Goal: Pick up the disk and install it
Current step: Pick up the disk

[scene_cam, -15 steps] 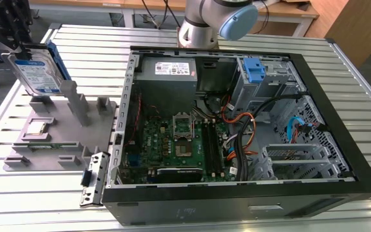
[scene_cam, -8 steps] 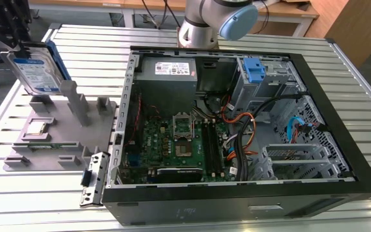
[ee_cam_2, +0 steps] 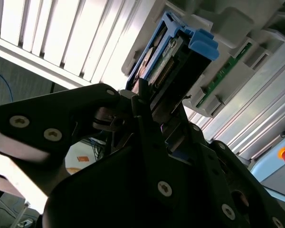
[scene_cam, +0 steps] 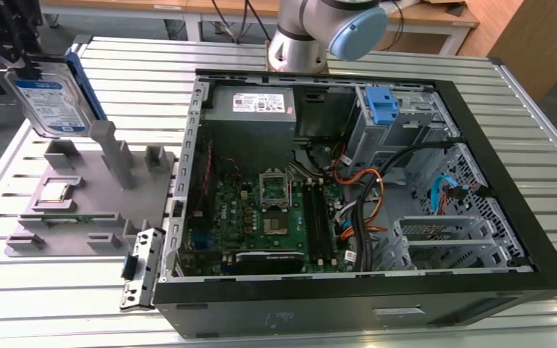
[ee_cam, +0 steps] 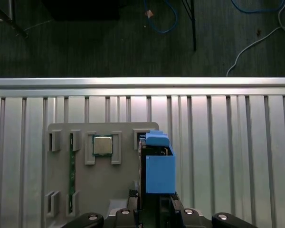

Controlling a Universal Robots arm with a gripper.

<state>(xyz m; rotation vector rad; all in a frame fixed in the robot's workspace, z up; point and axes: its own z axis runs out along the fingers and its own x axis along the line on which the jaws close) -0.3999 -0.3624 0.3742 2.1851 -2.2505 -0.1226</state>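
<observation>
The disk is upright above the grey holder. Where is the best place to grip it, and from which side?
Grip the disk across its two flat faces near the top edge, coming from above. It hangs nearly upright, thin edge up, with a blue rail along one side; the gripper holds it this way.

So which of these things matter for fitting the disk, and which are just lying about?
Job in hand: the disk, clamped upright in the gripper; the open computer case.
Lying about: the grey holder with its processor chip; the power-supply box.
</observation>
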